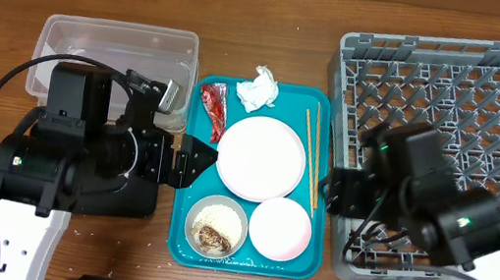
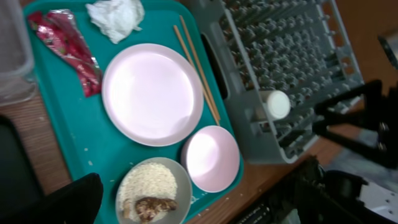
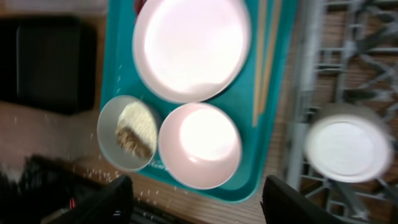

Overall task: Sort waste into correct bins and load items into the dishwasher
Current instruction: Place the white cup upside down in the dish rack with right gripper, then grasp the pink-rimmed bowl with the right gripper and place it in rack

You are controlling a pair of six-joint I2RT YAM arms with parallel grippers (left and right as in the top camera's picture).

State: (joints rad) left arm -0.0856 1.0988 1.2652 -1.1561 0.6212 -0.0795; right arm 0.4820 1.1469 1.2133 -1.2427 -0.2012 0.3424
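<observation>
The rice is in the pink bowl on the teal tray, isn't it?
No. The rice is in the white bowl on the teal tray; the pink bowl beside it is empty. The left wrist view shows it.

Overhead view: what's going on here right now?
Neither claw holds anything. The left claw hovers open at the left edge of the teal plastic tray; the right claw is open between tray and grey pegged dish rack, where a small white cup sits. The round pale pink plate, pink bowl, white bowl of rice, wooden chopsticks, crumpled white napkin and red wrapper lie on the tray.
</observation>
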